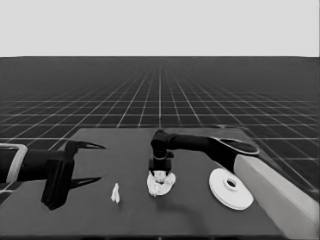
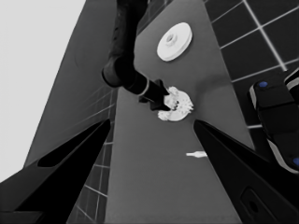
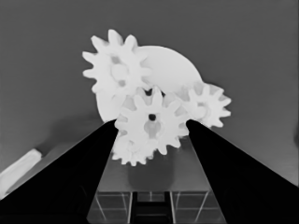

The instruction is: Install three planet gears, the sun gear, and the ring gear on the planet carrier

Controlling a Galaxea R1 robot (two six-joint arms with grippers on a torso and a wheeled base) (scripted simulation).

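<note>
The smaller round part lies at mid table with three small gears on it: one on the far side, one to one side, and one half hidden. My right gripper stands straight over it, shut on a fourth small gear, which hangs in the middle of the other three and overlaps them. The larger round part lies flat to the right, untouched. My left gripper waits open over the table's left end.
A thin white piece lies left of the gear cluster, between the two arms. The right arm's pale grey forearm crosses the table's right edge beside the larger round part. Dark machinery with blue lights shows past the table's edge.
</note>
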